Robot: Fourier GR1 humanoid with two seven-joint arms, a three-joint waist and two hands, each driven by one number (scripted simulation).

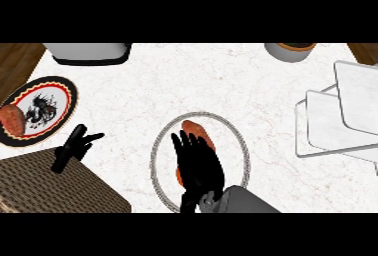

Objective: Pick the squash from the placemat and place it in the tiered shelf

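A white marble counter (221, 75) filled the view. At its right edge stood the white tiered shelf (347, 120), its stepped levels overlapping. A brown woven basket (52, 185) sat at lower left, with a decorated round plate (40, 110) above it carrying a reddish-brown food item (11, 120). The round, rope-edged placemat (201, 162) lay near the centre, well apart from the shelf. On it lay the orange squash (199, 132), largely covered by the right hand (196, 160), whose straight fingers rested over it without curling. The left hand (74, 147) hung above the basket's edge, fingers relaxed and spread.
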